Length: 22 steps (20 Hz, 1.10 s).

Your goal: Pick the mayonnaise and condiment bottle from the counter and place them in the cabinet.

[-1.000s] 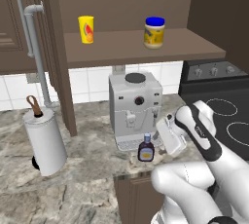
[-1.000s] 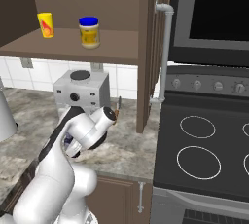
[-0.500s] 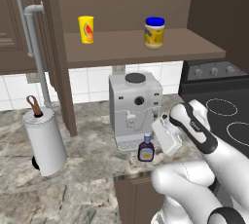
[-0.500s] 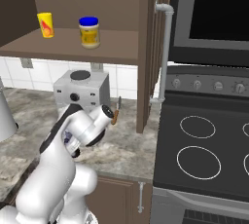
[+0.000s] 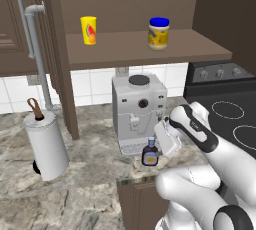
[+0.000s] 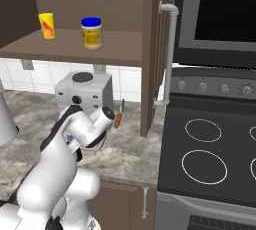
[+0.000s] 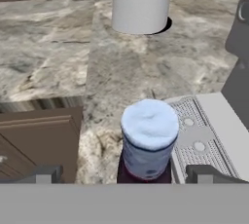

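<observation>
The bench (image 5: 90,159) is seen as a grey-beige marbled stone slab with a mottled, veined surface, laid over dark brown wooden base units. Near its front edge the condiment bottle (image 5: 150,153) stands upright: a small dark purple bottle with a narrow neck, a pale blue-grey cap and a white label. In the hand view its rounded cap (image 7: 149,123) is seen from above, just beside the perforated grey drip tray of the coffee machine (image 5: 138,111), a boxy light grey appliance with a dark round top.

The end effector (image 7: 124,174) is held wide open around the bottle, one dark finger tip (image 7: 41,174) on each side of it and clear of it; nothing is gripped.

The cabinet (image 5: 145,49) is an open dark brown wooden wall unit with a flat brown shelf board. On that board two containers stand well apart: the mayonnaise (image 5: 158,33), a squat yellow jar with a wide blue lid, and a lidless yellow cup (image 5: 88,30) bearing a red-orange mark. What either holds cannot be told.

A smooth white cylindrical paper towel roll (image 5: 46,146) stands on the bench to the left, with a brown loop handle at its top.
</observation>
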{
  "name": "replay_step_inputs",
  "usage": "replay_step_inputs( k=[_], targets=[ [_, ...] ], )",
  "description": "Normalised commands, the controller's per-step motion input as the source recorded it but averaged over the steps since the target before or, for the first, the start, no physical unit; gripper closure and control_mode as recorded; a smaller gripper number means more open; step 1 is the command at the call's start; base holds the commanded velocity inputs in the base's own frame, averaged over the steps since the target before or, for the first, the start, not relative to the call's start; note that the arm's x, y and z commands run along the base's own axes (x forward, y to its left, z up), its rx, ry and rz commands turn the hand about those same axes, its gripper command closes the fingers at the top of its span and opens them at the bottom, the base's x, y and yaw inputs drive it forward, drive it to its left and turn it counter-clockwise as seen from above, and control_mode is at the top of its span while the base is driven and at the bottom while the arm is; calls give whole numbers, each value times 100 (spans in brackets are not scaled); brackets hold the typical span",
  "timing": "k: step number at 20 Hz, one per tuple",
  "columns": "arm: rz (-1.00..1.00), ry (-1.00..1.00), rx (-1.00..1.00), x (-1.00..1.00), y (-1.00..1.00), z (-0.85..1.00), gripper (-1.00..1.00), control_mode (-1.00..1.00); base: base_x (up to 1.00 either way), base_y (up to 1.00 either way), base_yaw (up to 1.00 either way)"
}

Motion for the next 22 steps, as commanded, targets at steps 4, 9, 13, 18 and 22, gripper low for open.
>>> replay_step_inputs(
  k=[4, 9, 13, 18, 22],
  targets=[
    [-9, 0, 0, 0, 0, -29, -100, -100, 0, 0, 0],
    [-6, 0, 0, 0, 5, -32, -100, -100, 0, 0, 0],
    [-1, 0, 0, -3, 34, -42, -100, -100, 0, 0, 0],
    [0, 0, 0, -2, 42, -47, -100, -100, 0, 0, 0],
    [0, 0, 0, -1, 39, -50, 100, -100, 0, 0, 0]
  ],
)
